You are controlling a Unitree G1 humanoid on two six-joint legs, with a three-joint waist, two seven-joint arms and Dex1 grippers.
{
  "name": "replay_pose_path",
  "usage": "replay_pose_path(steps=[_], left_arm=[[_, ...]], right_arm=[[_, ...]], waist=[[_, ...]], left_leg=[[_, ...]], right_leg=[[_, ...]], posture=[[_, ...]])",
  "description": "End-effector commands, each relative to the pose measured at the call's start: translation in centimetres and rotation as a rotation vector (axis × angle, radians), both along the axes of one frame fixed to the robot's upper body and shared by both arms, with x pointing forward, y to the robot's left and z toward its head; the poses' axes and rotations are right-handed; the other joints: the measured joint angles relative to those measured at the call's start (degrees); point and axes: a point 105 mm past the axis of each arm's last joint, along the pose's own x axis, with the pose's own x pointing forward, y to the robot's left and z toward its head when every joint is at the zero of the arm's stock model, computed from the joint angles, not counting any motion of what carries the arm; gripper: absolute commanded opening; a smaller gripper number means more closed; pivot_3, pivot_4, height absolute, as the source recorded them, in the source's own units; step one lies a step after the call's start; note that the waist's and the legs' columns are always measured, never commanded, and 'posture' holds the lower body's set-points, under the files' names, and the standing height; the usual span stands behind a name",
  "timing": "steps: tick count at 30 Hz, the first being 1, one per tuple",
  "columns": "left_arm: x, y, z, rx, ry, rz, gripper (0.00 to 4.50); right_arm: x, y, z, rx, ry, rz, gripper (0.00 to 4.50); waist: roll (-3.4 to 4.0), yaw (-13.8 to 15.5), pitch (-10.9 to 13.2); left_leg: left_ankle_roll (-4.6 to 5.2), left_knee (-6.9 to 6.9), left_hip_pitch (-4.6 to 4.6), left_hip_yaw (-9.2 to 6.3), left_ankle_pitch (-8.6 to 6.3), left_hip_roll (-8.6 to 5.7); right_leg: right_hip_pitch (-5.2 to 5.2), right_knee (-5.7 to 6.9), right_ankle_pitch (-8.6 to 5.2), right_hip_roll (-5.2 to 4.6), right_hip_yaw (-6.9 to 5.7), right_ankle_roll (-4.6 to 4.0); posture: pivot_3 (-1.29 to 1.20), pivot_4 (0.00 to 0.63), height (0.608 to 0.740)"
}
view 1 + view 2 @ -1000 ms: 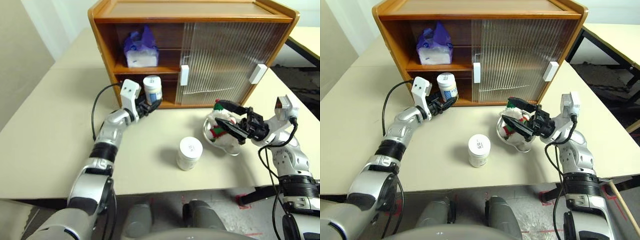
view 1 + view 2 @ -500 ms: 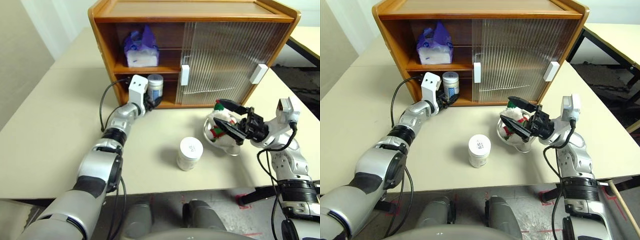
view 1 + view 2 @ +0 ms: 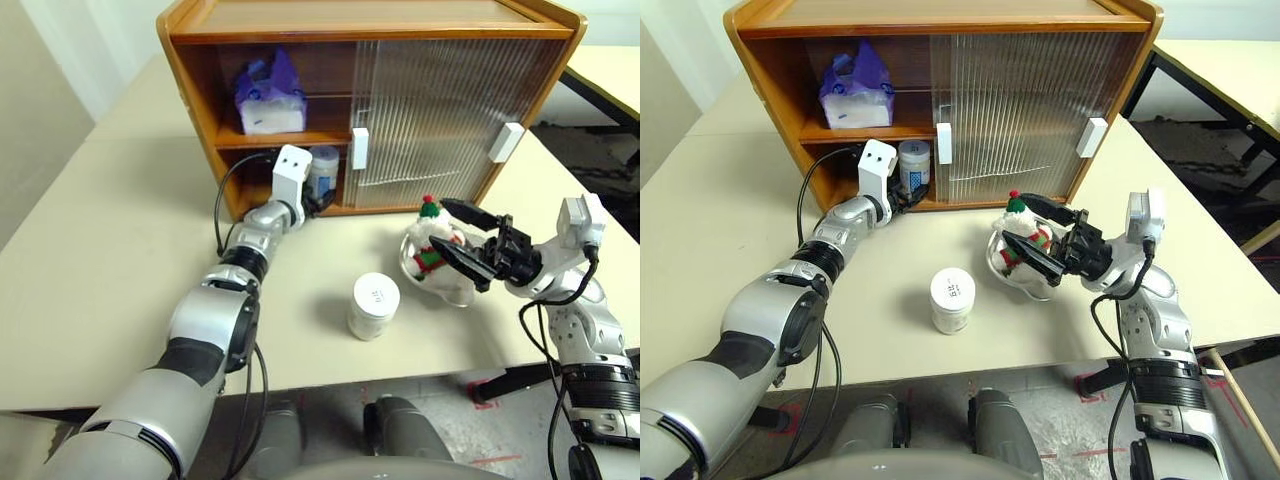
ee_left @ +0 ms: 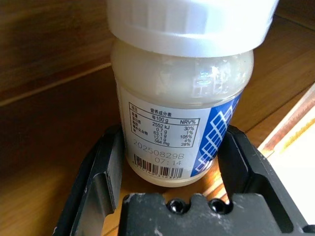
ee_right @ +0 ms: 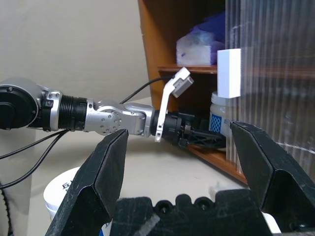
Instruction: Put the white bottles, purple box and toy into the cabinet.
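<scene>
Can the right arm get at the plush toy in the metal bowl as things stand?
Probably yes. The right gripper hangs open right beside the toy, which sits uncovered in the metal bowl; the bowl's rim might hinder a low grasp.

1. A pale cream table [image 3: 90, 290] takes up most of the scene, lit evenly from above.
2. A second cream table with dark legs [image 3: 1230, 70] stands just beside it, at its far right corner.
3. Off the table's near edge lies grey speckled floor [image 3: 1060, 440] with red tape marks.
4. Past the table's far left corner, a plain off-white wall [image 3: 60, 40] rises.
</scene>
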Motion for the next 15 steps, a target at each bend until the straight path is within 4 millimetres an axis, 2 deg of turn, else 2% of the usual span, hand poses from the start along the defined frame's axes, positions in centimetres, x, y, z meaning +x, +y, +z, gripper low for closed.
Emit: replay_pose_path(steps=[1, 12, 15], left_arm=[[0.4, 1.7, 0.5, -0.002, -0.04, 0.061, 3.09], [0.7, 6.2, 0.6, 0.014, -0.054, 0.212, 3.09], [0.7, 6.5, 0.5, 0.003, -0.047, 0.227, 3.09]], right_arm=[[-0.3, 0.1, 0.3, 0.001, -0.008, 0.005, 4.5], [-0.2, 0.6, 0.1, 0.003, 0.002, 0.024, 4.5], [-0.2, 0.6, 0.1, 0.003, 0.003, 0.024, 4.5]], waist=[[0.0, -0.49, 0.0], [0.0, -0.57, 0.0], [0.0, -0.75, 0.0]], left_leg=[[0.0, 0.01, 0.0, -0.01, 0.0, 0.0], [0.03, 0.26, 0.01, -0.03, 0.02, 0.0], [0.03, 0.39, -0.02, -0.02, 0.02, 0.01]], right_leg=[[0.0, 0.02, 0.0, 0.0, 0.0, 0.0], [0.02, 0.15, 0.17, -0.01, 0.01, 0.03], [0.02, 0.17, 0.26, 0.0, 0.01, 0.06]], posture=[[0.03, 0.0, 0.74], [0.05, 0.0, 0.74], [0.05, 0.0, 0.74]])
